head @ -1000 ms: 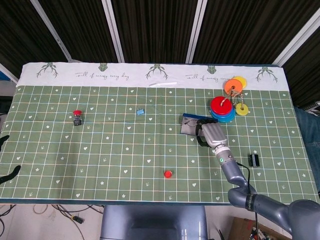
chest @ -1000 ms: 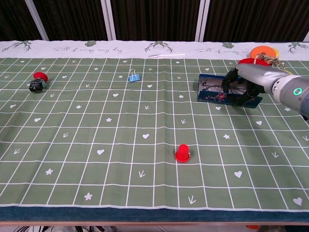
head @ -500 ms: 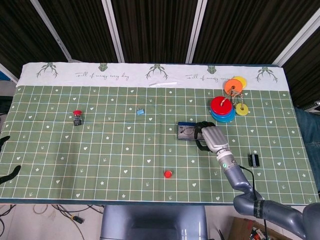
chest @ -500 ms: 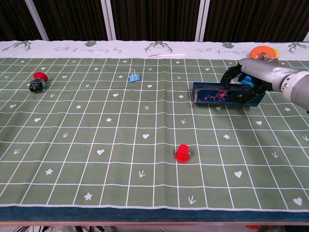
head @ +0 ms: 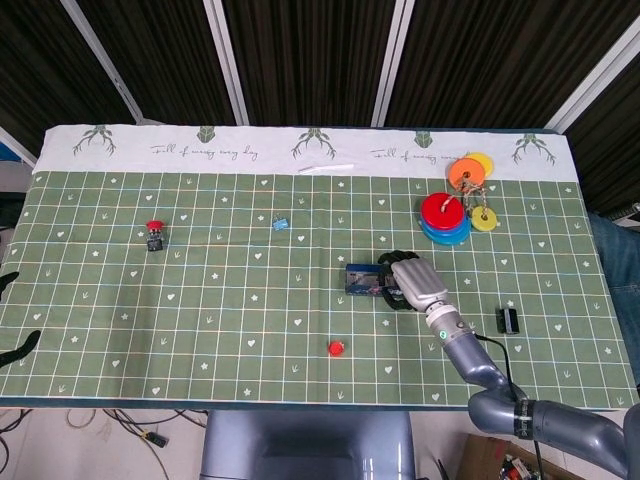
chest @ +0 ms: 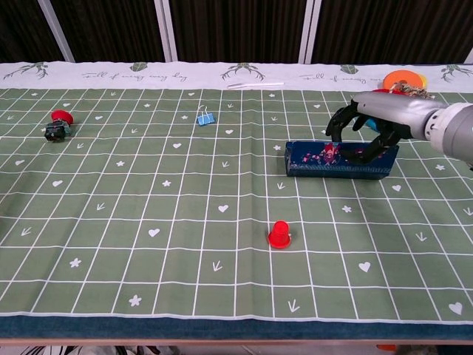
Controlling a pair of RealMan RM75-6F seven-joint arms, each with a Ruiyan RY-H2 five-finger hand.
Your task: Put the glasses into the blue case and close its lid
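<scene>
So over the last second the right hand (chest: 363, 133) pulled the blue case (chest: 336, 160) toward the robot and a bit left across the mat (head: 200, 300). A second earlier the case was lying open, further back near the stacked rings (head: 445, 217), and you could see the glasses sitting inside it in the chest view. By this moment the case was still partly open, though the chest view showed just a long blue box with a flowery side and no glasses visible. My guess was they were inside, since they showed faintly in the head view.

The hand itself was curled over the right end of the case, with its fingers (chest: 336, 126) hooked down over the top and front edge, so it was gripping or at least pressing on it. The head view matched, with the hand draped over the case's right half.

I could spot the left hand only at the left edge of the head view.

The red cap (chest: 279, 234) sat nearer the robot, well apart from the case, and the blue clip (chest: 204, 117) and red button (chest: 58, 124) stayed put off to the left.

Once the lid was shut, the task would be basically done, bar letting go.
</scene>
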